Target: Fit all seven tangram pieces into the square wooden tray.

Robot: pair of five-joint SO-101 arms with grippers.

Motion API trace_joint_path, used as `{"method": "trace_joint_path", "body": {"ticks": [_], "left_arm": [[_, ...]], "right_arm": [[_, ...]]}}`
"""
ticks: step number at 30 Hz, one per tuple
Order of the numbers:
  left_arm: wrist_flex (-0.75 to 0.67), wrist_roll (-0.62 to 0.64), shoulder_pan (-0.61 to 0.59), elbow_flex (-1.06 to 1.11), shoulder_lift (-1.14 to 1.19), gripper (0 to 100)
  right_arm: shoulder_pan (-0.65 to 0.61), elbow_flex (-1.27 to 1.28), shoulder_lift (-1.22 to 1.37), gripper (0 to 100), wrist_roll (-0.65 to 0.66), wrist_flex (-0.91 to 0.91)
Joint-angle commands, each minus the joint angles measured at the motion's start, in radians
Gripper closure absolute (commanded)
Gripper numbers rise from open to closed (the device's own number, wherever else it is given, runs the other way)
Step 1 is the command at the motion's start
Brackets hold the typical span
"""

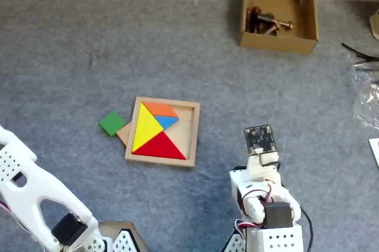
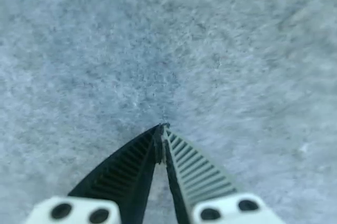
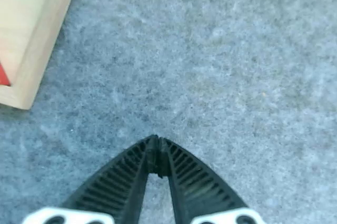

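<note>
Table: grey felt surface point(image 1: 71, 56) under everything.
Left arm: white arm point(image 1: 35, 195) at the near corner of the table, well apart from the tray.
Right arm: white arm point(image 1: 263, 204) at the near edge, near the tray's near right corner.
Cardboard box: open box point(image 1: 278, 41) at the far side, with copper-coloured metal parts inside.
Wooden tray: square tray point(image 1: 196, 135) mid-table, slightly turned; its right part is bare wood. One corner point(image 3: 37, 50) lies just beside the right gripper.
Yellow triangle: large piece point(image 1: 145, 128) in the tray's left part.
Red triangle: large piece point(image 1: 161, 145) along the tray's near edge, touching the yellow one.
Orange piece: point(image 1: 160, 109) in the tray's far left corner.
Green square: point(image 1: 111, 124) on the felt outside the tray, on its left.
Tan piece: point(image 1: 123, 133) outside, between the green square and the tray's left rim.
Blue triangle: small piece point(image 1: 166, 121) in the tray, under the orange piece.
Left gripper: point(image 2: 161, 127) fingers pressed together over bare felt, nothing between them.
Right gripper: point(image 3: 156, 139) fingers pressed together, empty.
</note>
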Motion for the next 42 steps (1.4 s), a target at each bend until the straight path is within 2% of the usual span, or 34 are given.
{"method": "trace_joint_path", "body": {"ticks": [1,6,21,42], "left_arm": [[0.008,0.054,0.036,-0.019,-0.088,99],[0.008,0.054,0.059,-0.019,-0.104,99],[0.009,0.057,0.076,-0.018,-0.348,99],[0.015,0.058,0.182,-0.016,-0.644,99]], "right_arm": [[-0.01,0.117,-0.008,99.3,-0.008,-0.018],[-0.01,0.117,-0.008,99.3,-0.008,-0.018],[-0.01,0.117,-0.008,99.3,-0.008,-0.018],[-0.01,0.117,-0.008,99.3,-0.008,-0.018]]}}
